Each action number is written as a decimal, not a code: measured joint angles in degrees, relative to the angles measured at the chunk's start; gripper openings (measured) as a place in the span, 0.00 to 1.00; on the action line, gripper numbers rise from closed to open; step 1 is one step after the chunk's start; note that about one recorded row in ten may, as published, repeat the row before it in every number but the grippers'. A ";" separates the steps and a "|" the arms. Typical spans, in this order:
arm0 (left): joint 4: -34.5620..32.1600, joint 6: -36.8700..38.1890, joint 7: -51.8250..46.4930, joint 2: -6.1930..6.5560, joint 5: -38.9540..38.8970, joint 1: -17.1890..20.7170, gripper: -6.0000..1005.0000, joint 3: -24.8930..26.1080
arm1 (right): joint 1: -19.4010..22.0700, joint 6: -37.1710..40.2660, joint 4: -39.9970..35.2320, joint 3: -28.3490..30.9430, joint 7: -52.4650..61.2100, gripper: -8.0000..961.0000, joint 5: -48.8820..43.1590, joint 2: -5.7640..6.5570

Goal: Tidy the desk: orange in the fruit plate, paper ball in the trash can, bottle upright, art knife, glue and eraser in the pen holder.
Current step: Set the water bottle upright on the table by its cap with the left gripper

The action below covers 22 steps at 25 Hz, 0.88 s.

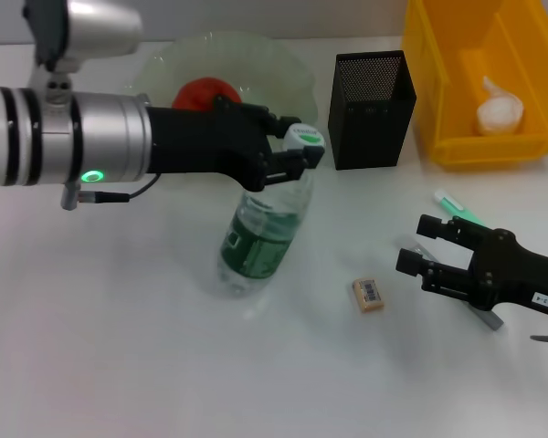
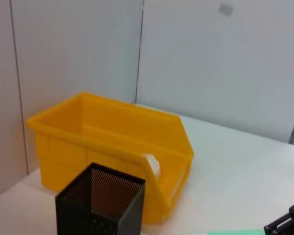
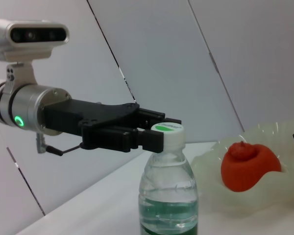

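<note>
The table (image 1: 119,365) carries everything. At its far right corner sits the trash can (image 1: 479,82), the paper ball (image 1: 500,111) inside it. Toward the far edge, left of centre, the fruit plate (image 1: 283,68) holds the orange (image 1: 201,93). Between plate and can stands the pen holder (image 1: 373,109). Mid-table the bottle (image 1: 265,228) leans, its cap pinched by the left gripper (image 1: 297,153). Near the right edge the right gripper (image 1: 431,246) hovers with fingers spread, holding nothing. The eraser (image 1: 368,295) lies between bottle and right gripper, toward the near edge.
</note>
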State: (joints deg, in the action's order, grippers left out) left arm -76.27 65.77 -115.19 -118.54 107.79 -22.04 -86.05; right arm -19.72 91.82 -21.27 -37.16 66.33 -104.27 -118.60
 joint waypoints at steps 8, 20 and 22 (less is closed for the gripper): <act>11.00 -0.79 19.47 -0.14 -16.95 2.45 0.43 4.71 | -0.08 -0.15 1.46 7.14 -0.15 0.83 0.04 -0.36; 33.27 4.27 49.01 -0.10 -37.90 0.80 0.47 7.14 | -0.98 -1.18 3.12 11.70 -0.05 0.83 0.05 -0.48; 35.50 4.52 51.89 -0.12 -40.23 0.74 0.48 7.17 | -1.36 -1.64 3.53 11.73 0.01 0.83 0.07 -0.49</act>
State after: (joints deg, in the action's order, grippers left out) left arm -40.77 70.28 -63.30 -118.66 67.55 -21.31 -78.88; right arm -21.08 90.18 -17.74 -25.44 66.35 -104.20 -119.09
